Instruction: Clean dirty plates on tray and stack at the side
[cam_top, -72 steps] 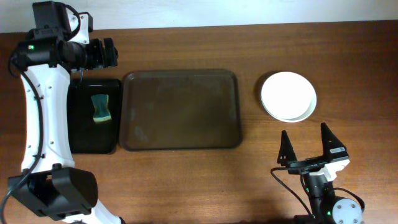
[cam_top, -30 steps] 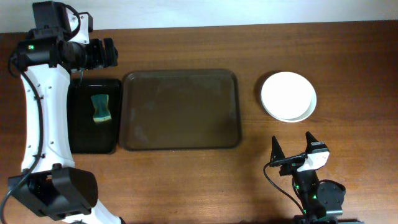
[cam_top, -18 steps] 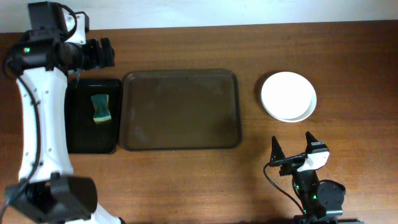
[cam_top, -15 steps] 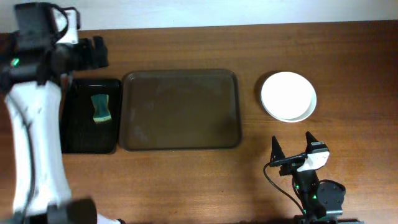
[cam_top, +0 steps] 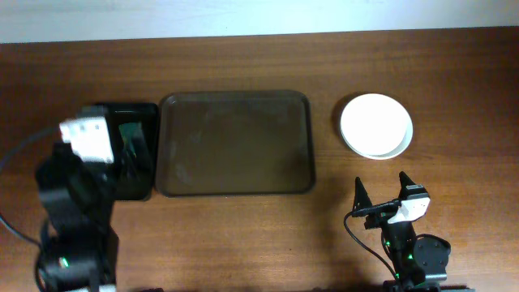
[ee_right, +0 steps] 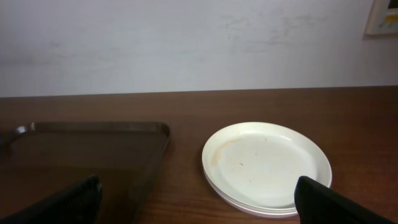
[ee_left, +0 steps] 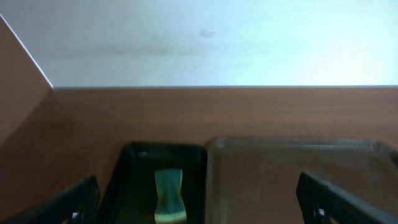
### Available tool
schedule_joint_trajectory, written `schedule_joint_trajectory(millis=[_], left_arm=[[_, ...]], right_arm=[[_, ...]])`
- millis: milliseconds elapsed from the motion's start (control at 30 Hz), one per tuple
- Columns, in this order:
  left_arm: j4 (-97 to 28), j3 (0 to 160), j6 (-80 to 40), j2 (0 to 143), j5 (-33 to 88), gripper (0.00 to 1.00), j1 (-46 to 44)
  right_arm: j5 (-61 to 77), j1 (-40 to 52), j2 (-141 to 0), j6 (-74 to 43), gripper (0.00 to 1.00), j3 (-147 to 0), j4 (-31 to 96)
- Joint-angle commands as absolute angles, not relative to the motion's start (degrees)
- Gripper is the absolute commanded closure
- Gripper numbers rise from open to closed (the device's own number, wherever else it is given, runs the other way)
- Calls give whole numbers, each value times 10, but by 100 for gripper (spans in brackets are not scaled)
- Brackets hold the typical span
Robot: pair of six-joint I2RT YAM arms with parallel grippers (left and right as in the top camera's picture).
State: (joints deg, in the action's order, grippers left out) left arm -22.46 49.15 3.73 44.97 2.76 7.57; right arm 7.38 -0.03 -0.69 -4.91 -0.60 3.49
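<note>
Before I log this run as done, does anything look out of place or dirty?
Mostly tidy: the plates sit stacked beside the tray. One oddity: the top plate shows a faint brownish smear and specks near its left rim.

A robotics lab bench, apparently: bare wooden worktop [cam_top: 243, 243] against a plain white wall [ee_right: 186, 37], left arm [cam_top: 77, 211] and right arm [cam_top: 413, 255] standing at its near edge.

Stack of white round shallow plates [cam_top: 376, 126] sits level on the table, right of the tray [cam_top: 235, 146] and apart from it. Top plate faces up, with a faint orange-brown smear by its left inner edge and a few dark specks. Tray is brown, translucent, rectangular, with rounded corners and a raised rim, lying flat mid-table.
</note>
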Motion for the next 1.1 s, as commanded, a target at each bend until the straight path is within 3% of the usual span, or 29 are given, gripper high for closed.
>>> schedule_joint_trajectory(millis=[0, 233, 533, 1067], left_arm=[[-162, 366, 95, 338, 62, 1, 75], [-27, 154, 164, 151, 72, 1, 45], [19, 32, 182, 11, 71, 1, 45], [-43, 5, 210, 3, 42, 1, 42]], right_arm=[[71, -4, -2, -49, 2, -3, 39], [71, -4, -2, -49, 2, -3, 39], [71, -4, -2, -49, 2, -3, 39], [71, -4, -2, -49, 2, -3, 39]])
